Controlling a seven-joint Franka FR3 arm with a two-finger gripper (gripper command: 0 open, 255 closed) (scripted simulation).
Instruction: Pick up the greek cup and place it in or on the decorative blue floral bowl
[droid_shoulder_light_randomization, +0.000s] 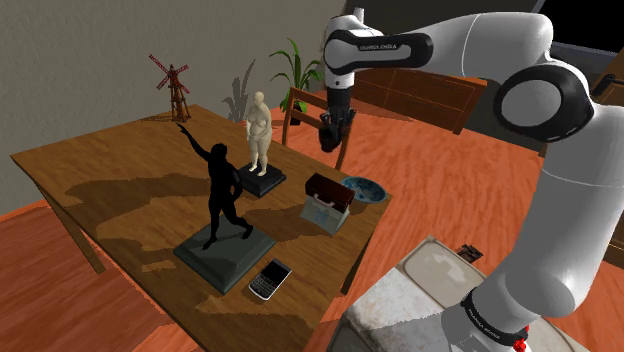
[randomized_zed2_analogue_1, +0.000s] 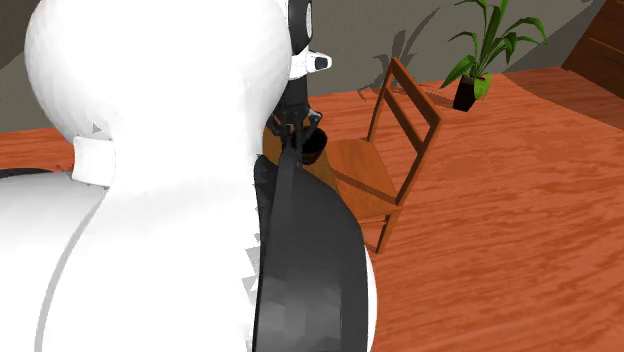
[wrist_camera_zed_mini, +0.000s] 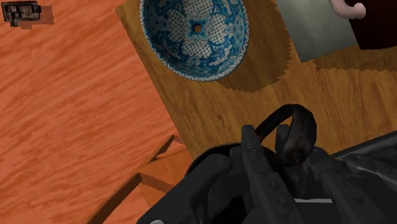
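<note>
One dark glossy cup with a looped handle (wrist_camera_zed_mini: 296, 135) is pinched between the black fingers of the gripper (wrist_camera_zed_mini: 278, 153) and is held in the air over the wooden table (droid_shoulder_light_randomization: 120, 170), near the table's edge and apart from the bowl. One blue-and-white floral bowl (wrist_camera_zed_mini: 194, 35) is counted. Its patterned inside is shown in the wrist view, while in the shoulder view it is seen from the side at the table's corner, just beside one small box with a dark brown lid and pale sides (droid_shoulder_light_randomization: 328, 200).

Two statues are seen whole in the shoulder view: one black figure with a raised arm (droid_shoulder_light_randomization: 220, 190) and one pale standing figure (droid_shoulder_light_randomization: 259, 130), each on a dark square base. In the wrist view, part of the small box and its pinkish handle are caught. One red windmill model (droid_shoulder_light_randomization: 172, 85) and one black-and-silver phone (droid_shoulder_light_randomization: 270, 279) are also on the table.

One wooden chair (randomized_zed2_analogue_1: 395, 150) and one potted green plant (randomized_zed2_analogue_1: 485, 50) are shown clearly in the second exterior view, where much is blocked by the white arm (randomized_zed2_analogue_1: 150, 200). One small dark object (wrist_camera_zed_mini: 22, 13) lies on the red-brown floor.
</note>
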